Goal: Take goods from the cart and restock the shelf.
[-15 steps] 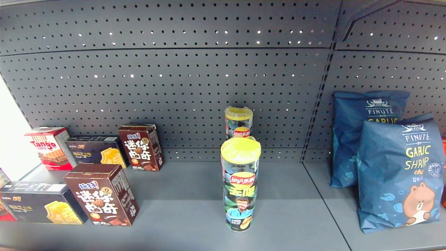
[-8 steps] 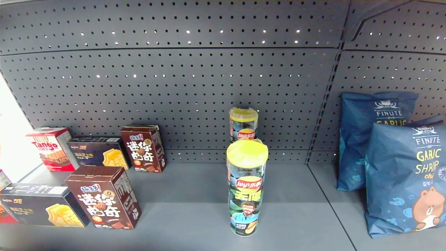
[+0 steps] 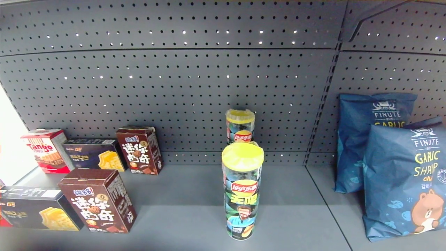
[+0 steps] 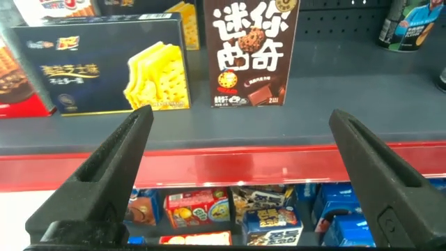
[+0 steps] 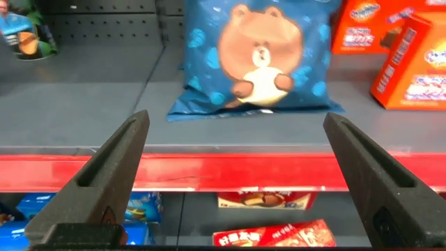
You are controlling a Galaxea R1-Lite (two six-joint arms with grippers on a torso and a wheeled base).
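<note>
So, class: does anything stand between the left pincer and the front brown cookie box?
Nothing visible does. The open left pincer faces the front brown cookie box across bare grey shelf.

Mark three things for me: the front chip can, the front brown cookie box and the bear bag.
front chip can [image 3: 242, 195], head view, on its label at mid-body.
front brown cookie box [image 3: 94, 205], head view, on its front face.
bear bag [image 5: 255, 54], right wrist view, on the bear print.

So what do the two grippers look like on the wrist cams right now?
They match: the left gripper and right gripper each have two matte black fingers, long wedges narrowing toward the tips, with a shallow recessed channel along one face. No cables or markings are visible.
</note>
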